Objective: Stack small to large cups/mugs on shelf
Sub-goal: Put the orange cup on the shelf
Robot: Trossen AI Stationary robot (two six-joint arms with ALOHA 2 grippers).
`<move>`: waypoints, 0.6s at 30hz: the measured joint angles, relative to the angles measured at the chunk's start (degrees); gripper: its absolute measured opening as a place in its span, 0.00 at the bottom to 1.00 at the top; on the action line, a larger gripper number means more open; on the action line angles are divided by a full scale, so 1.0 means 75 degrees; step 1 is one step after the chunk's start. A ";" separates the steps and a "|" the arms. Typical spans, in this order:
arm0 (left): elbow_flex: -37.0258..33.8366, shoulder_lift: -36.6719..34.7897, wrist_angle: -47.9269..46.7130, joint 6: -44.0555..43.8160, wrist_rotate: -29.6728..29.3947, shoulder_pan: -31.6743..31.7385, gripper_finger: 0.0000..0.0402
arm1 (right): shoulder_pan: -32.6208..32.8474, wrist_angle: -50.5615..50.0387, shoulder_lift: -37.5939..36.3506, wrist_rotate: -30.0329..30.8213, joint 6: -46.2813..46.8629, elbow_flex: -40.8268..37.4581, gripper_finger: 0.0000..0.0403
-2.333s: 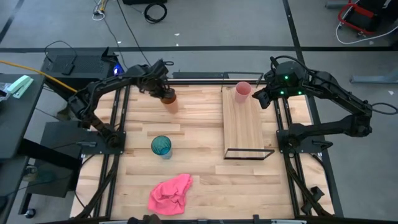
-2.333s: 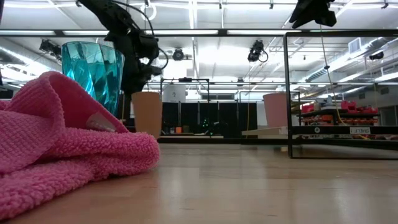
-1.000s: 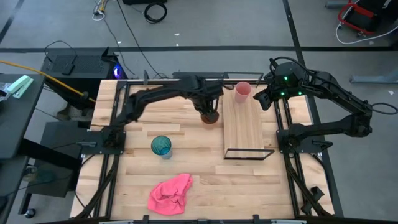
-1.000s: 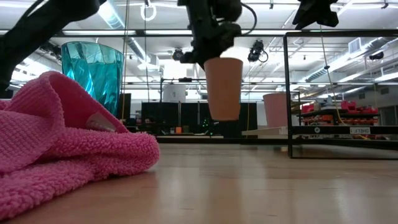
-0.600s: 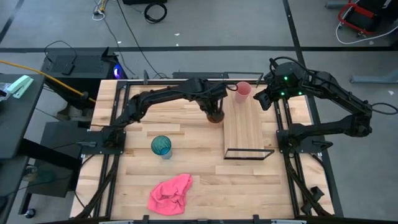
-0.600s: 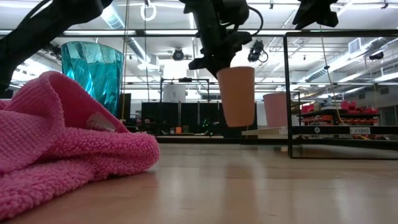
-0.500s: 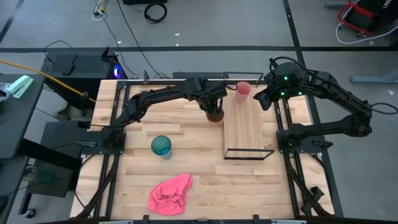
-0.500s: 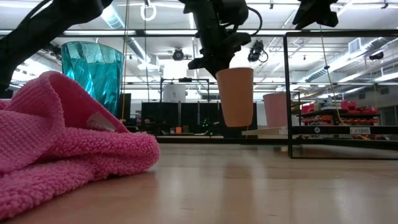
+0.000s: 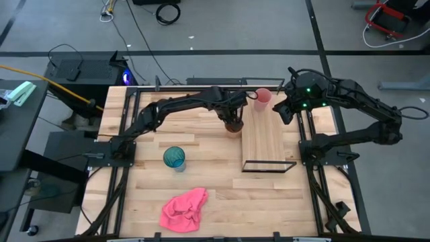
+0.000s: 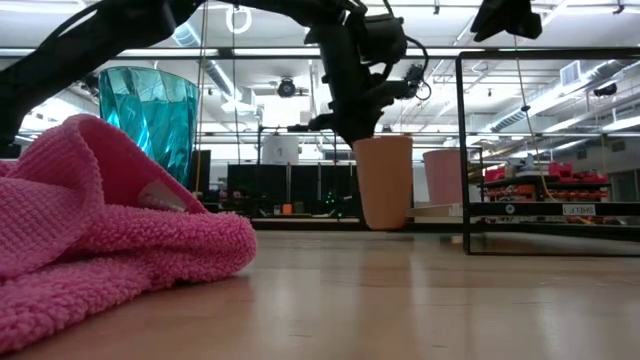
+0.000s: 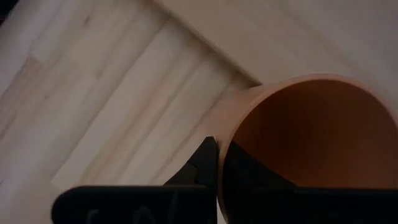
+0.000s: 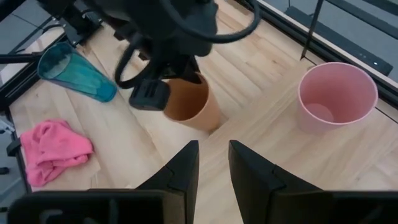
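High view
- Left gripper (image 9: 233,121): we find it stretched across the table to the left edge of the shelf (image 9: 263,151), fingers clenched on the rim of the orange cup (image 9: 232,126).
- Orange cup: it sits at the shelf's left edge, toward the far end; we cannot tell from here whether it rests on the board or on the table (image 9: 154,202).
- Pink cup (image 9: 262,98): upright on the far end of the shelf, just right of the orange cup.
- Right gripper (image 9: 285,109): it hangs at the far right corner of the shelf, near the pink cup and apart from it.
- Teal cup (image 9: 174,158): upright on the table, well left of the shelf.
- Pink cloth (image 9: 183,209): crumpled on the near part of the table.

Low view
- Orange cup (image 10: 383,182): upright, gripped at its rim from above; its base is lower than the shelf board.
- Pink cup (image 10: 442,177): just right of the orange cup, with a gap between them.
- Teal cup (image 10: 150,112): partly hidden behind the pink cloth (image 10: 110,240).

Left wrist view
- Fingers (image 11: 200,167): we see one finger outside the wall of the orange cup (image 11: 298,137), the other inside, pinching the rim.

Right wrist view
- Right gripper (image 12: 211,169): fingers released, a clear gap between them, nothing held.
- Cups: orange cup (image 12: 189,104) under the left gripper (image 12: 163,84), at the shelf edge; pink cup (image 12: 336,99) on the shelf; teal cup (image 12: 78,73) and pink cloth (image 12: 53,149) on the table beyond.
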 joint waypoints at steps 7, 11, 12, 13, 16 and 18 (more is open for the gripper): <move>-0.0006 0.0118 0.0063 0.0000 0.0002 0.0004 0.02 | 0.0178 0.0000 0.0112 0.0083 0.0046 -0.0003 0.24; -0.0002 0.0118 -0.0020 -0.0003 0.0037 0.0039 0.03 | 0.0211 -0.0003 0.0168 0.0088 0.0046 -0.0003 0.24; -0.0002 0.0118 -0.0051 -0.0004 0.0034 0.0052 0.03 | 0.0211 -0.0005 0.0178 0.0088 0.0046 -0.0003 0.24; -0.0002 0.0123 -0.0062 -0.0018 0.0039 0.0056 0.03 | 0.0211 -0.0003 0.0191 0.0096 0.0046 -0.0003 0.24; -0.0002 0.0215 -0.0109 -0.0030 0.0152 0.0059 0.04 | 0.0208 -0.0006 0.0200 0.0108 0.0047 -0.0003 0.24; -0.0007 0.0219 -0.0122 -0.0029 0.0269 0.0053 0.04 | 0.0208 -0.0006 0.0200 0.0108 0.0049 -0.0003 0.24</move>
